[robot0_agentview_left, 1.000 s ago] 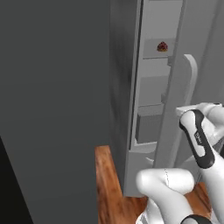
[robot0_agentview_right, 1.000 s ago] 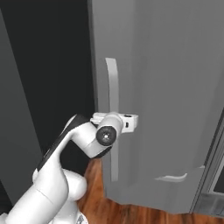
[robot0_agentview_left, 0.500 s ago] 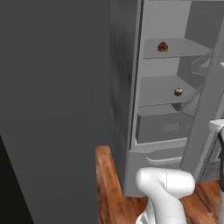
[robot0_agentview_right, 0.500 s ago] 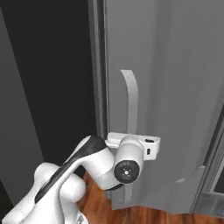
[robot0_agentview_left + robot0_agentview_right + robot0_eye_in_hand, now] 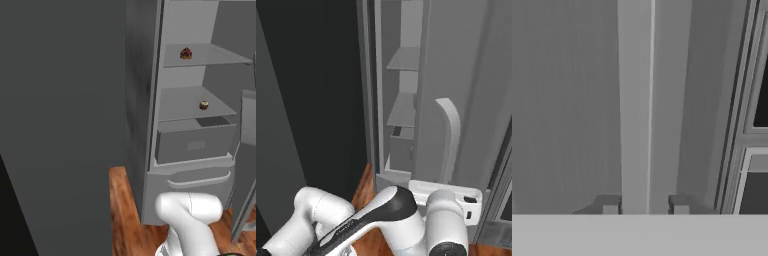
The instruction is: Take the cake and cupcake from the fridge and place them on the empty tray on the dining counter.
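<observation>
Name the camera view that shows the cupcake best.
The left base view: the cupcake sits in the open on the fridge's middle shelf, below the cake. From the right base view those shelves are partly hidden by the door; the hand view faces the door handle.

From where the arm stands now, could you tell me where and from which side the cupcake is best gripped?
Grip the cupcake around its brown base, fingers either side, coming straight in from the open front of the fridge. It stands upright and alone near the middle shelf's front edge, and the shelf above probably rules out a top-down reach.

One fridge [image 5: 195, 145] is seen — two shelves [image 5: 210, 55], one drawer [image 5: 195, 144], one cake [image 5: 186, 53], one cupcake [image 5: 203, 105].
</observation>
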Controlling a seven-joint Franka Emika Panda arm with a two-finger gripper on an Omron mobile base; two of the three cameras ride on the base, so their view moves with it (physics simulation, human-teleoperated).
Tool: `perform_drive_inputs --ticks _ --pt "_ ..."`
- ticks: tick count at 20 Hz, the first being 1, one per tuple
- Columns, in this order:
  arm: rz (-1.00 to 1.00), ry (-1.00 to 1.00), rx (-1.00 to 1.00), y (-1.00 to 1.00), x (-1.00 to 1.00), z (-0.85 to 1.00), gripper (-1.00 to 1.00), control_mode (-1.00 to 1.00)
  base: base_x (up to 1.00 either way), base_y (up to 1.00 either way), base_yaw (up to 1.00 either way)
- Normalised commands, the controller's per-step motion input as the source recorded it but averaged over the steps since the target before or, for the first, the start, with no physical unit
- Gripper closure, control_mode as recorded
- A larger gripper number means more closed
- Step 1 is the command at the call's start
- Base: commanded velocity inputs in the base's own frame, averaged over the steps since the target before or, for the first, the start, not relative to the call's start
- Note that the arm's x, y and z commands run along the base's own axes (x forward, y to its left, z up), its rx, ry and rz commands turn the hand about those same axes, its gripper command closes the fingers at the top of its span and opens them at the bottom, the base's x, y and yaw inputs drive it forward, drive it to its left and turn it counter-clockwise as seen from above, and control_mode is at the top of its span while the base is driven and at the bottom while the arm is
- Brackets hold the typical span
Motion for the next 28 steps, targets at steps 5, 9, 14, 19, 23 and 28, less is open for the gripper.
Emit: perform_drive_inputs --ticks 5,9,14,19,23,28 --pt "0.06 -0.06 0.00 -0.27 -0.47 0.00 -1.00 -1.00 0.00 0.00 0.00" --pt "0.00 -0.10 -0.05 0.18 -0.58 0.06 -1.00 -1.00 0.00 0.00 0.00" --pt "0.00 -0.19 -0.19 0.75 -0.39 0.12 -1.00 -1.00 0.00 0.00 0.00" --pt "-0.04 -0.21 -0.24 0.99 -0.02 0.22 -1.00 -1.00 0.00 0.00 0.00" --pt "-0.03 -0.11 -0.18 1.00 0.35 0.17 -1.00 -1.00 0.00 0.00 0.00" --pt "-0.01 0.00 -0.06 0.49 0.38 0.00 -1.00 -1.00 0.00 0.00 0.00"
